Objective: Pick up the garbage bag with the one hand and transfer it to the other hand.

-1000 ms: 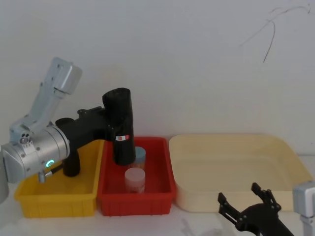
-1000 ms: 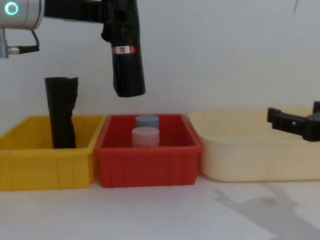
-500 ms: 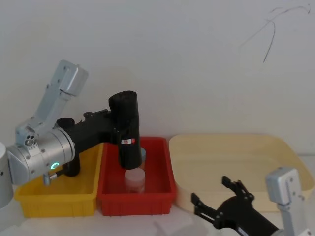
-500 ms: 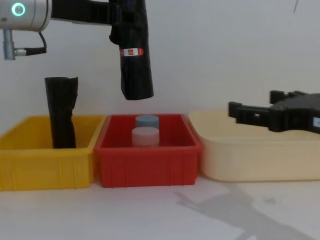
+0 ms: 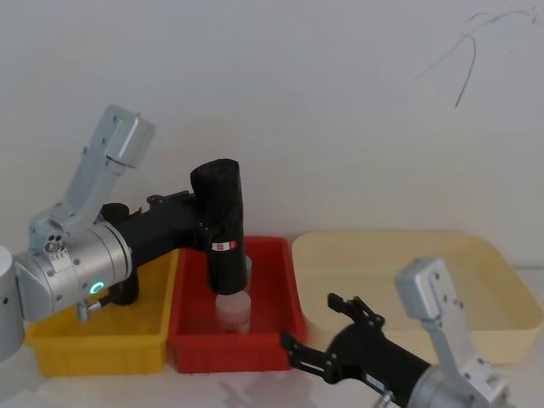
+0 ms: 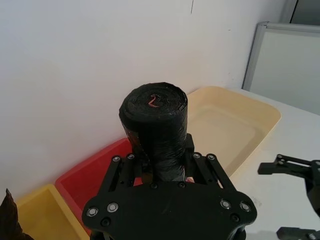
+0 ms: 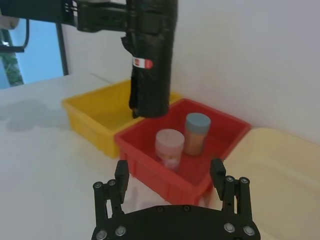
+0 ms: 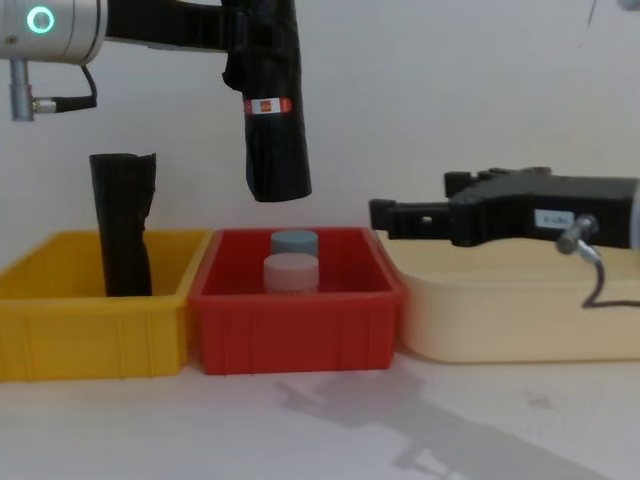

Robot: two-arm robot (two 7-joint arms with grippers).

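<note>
So: pickup done. Left jaws pinching garbage bag (image 5: 223,228) near its label band; roll upright, held in air above red bin (image 8: 296,305). Right jaws spread, aimed at roll, well apart from it. Left to do: right grips roll, left lets go.

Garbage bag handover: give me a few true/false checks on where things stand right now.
1. The left gripper is shut on the garbage bag and holds it in the air, touching no bin. True.
2. The right gripper has hold of the bag. False: it is open and apart from the bag, low in front of the cream tray.
3. A black roll without a label stands in the yellow bin. True.
4. The red bin is empty. False: two jars stand in it.
</note>
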